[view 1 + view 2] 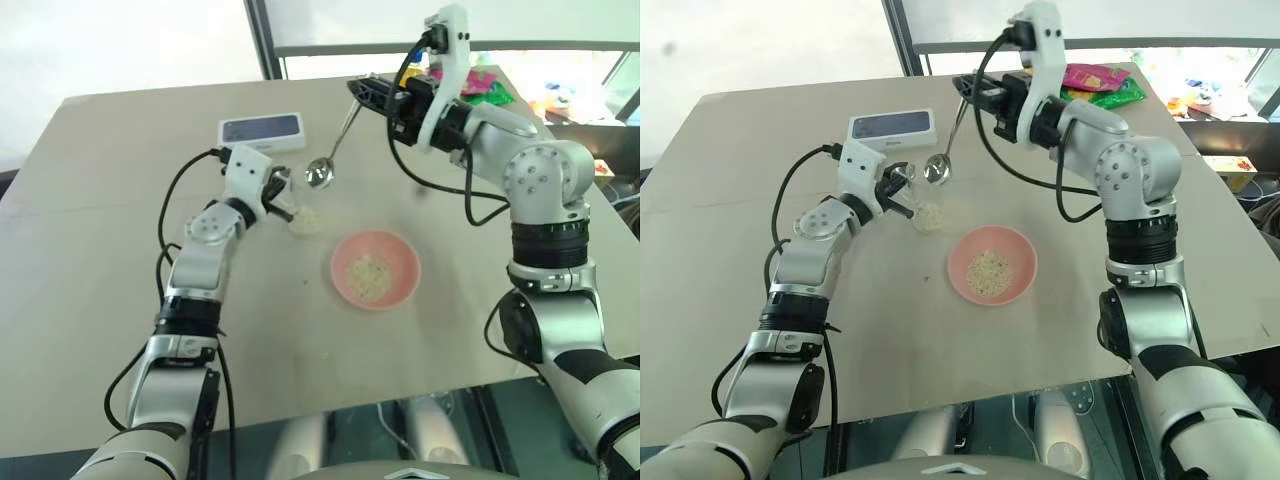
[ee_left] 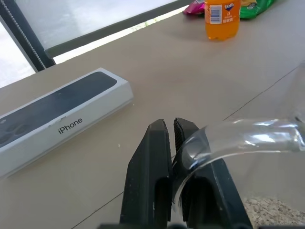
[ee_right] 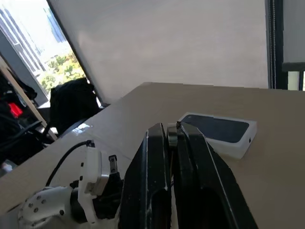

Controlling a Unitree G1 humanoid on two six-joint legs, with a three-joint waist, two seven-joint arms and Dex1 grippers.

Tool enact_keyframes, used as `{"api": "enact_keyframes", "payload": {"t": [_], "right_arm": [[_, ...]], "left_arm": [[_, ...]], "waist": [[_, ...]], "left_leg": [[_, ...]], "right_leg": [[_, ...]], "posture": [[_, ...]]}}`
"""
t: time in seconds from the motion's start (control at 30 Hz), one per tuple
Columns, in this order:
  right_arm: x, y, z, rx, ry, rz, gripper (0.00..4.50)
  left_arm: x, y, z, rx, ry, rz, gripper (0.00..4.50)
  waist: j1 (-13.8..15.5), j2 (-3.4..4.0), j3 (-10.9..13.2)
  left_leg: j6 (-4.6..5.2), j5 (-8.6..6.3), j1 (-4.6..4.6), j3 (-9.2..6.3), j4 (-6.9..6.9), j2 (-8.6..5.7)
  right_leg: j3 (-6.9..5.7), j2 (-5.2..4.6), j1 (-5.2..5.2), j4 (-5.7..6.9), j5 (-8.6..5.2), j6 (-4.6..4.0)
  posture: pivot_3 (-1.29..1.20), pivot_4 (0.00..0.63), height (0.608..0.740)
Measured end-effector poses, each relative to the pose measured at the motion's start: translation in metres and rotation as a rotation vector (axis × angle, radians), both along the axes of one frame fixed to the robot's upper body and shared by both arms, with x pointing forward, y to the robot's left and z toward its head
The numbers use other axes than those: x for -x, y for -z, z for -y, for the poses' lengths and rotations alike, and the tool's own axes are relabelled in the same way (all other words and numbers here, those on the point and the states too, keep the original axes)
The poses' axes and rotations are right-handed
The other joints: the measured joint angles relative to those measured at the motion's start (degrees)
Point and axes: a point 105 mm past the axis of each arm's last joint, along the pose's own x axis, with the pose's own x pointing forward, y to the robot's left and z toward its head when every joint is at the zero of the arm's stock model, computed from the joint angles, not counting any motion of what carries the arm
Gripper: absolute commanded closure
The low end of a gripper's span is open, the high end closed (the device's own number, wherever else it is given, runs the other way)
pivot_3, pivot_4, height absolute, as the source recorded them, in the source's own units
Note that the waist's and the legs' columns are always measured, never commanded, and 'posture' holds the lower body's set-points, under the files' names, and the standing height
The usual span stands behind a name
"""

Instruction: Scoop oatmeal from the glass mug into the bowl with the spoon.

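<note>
While left hand point(image 1: 902, 196) grips glass mug point(image 1: 924, 207), spoon point(image 1: 943, 150) pinched in right hand point(image 1: 965, 92).

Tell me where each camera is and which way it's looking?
Left eye and right eye views: on the head, looking forward and down at the table, pink bowl, both arms.
Left wrist view: on the left wrist, along the left gripper pinching the glass mug handle; oatmeal inside.
Right wrist view: on the right wrist, along the right gripper clamping the spoon.
Shared: both wrist views show the phone box.
</note>
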Motion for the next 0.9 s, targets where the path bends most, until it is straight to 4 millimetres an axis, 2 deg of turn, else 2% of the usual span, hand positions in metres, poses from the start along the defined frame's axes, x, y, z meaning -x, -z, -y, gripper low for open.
{"api": "enact_keyframes", "payload": {"t": [0.1, 0.27, 0.33, 0.43, 0.5, 0.7, 0.83, 0.9], "right_arm": [[0.001, 0.023, -0.015, 0.14, 0.0, 0.086, 4.5], [-0.003, 0.061, -0.034, 0.251, 0.003, 0.135, 4.5], [-0.001, 0.069, -0.041, 0.299, -0.014, 0.186, 4.5], [0.001, 0.07, -0.047, 0.281, -0.025, 0.174, 4.5], [0.001, 0.069, -0.046, 0.202, -0.024, 0.079, 4.5], [-0.007, 0.07, -0.029, 0.1, 0.018, -0.106, 4.5], [-0.017, 0.048, -0.007, 0.029, 0.083, -0.117, 4.5], [-0.017, 0.045, -0.006, 0.019, 0.083, -0.118, 4.5]], "left_arm": [[-0.001, -0.001, 0.004, -0.007, 0.016, -0.017, 4.46], [-0.005, -0.002, 0.014, -0.02, 0.044, -0.036, 4.46], [-0.005, -0.001, 0.016, -0.017, 0.049, -0.038, 4.46], [-0.006, 0.0, 0.015, -0.014, 0.05, -0.042, 4.46], [-0.006, 0.0, 0.015, -0.013, 0.052, -0.039, 4.46], [-0.006, -0.001, 0.017, -0.017, 0.065, -0.009, 4.46], [-0.005, 0.003, 0.02, -0.001, 0.078, 0.016, 4.46], [-0.005, 0.004, 0.021, 0.0, 0.08, 0.019, 4.46]], "waist": [[0.0, 0.0, 0.0], [0.1, -0.01, 0.0], [0.1, 0.0, 0.0], [0.0, -0.03, 0.0], [0.1, -0.04, 0.0], [0.1, -0.04, 0.0], [0.1, -0.04, 0.0], [0.1, -0.04, 0.0]], "left_leg": [[-0.01, 0.0, 0.0, -0.01, 0.02, -0.01], [-0.02, 0.01, -0.01, -0.03, 0.04, -0.03], [-0.03, 0.01, -0.01, -0.03, 0.04, -0.04], [-0.06, 0.03, 0.0, -0.09, 0.04, -0.03], [-0.08, 0.04, 0.02, -0.16, 0.05, -0.03], [-0.08, 0.05, 0.01, -0.19, 0.05, -0.04], [-0.08, 0.04, 0.01, -0.18, 0.03, -0.05], [-0.08, 0.04, 0.01, -0.18, 0.03, -0.05]], "right_leg": [[-0.01, 0.0, 0.0, 0.01, 0.0, 0.0], [-0.02, -0.02, 0.01, -0.01, 0.0, 0.0], [-0.02, -0.02, 0.01, -0.02, 0.0, 0.0], [-0.05, -0.02, 0.03, -0.01, 0.0, 0.0], [-0.09, -0.02, 0.08, -0.01, 0.0, 0.0], [-0.11, -0.02, 0.08, -0.01, 0.0, 0.0], [-0.11, -0.04, 0.08, -0.03, 0.0, 0.0], [-0.11, -0.03, 0.08, -0.02, 0.0, 0.0]], "posture": [[0.0, 0.15, 0.74], [0.0, 0.15, 0.74], [0.0, 0.15, 0.74], [0.0, 0.15, 0.74], [0.0, 0.15, 0.74], [0.0, 0.15, 0.74], [0.0, 0.15, 0.74], [0.0, 0.15, 0.74]]}}
